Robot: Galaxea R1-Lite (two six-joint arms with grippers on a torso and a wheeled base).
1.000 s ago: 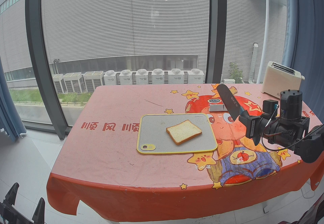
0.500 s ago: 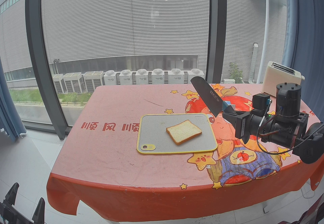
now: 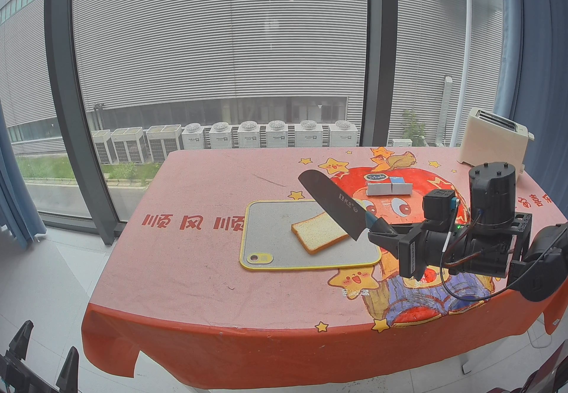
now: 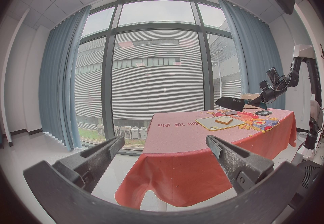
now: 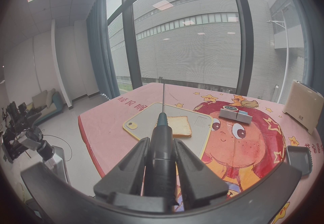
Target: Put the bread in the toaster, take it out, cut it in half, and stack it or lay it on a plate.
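Hovering over bread (image 3: 316, 233): knife (image 3: 337, 203); toaster (image 3: 494, 140) beyond.

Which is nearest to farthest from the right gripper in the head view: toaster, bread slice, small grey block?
1. bread slice, on the cutting board, to the left of the right gripper holding the knife.
2. small grey block, farther back on the tablecloth.
3. toaster, at the far right corner.

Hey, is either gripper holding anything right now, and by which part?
The right gripper holds the knife by its handle. The left gripper is open, empty.
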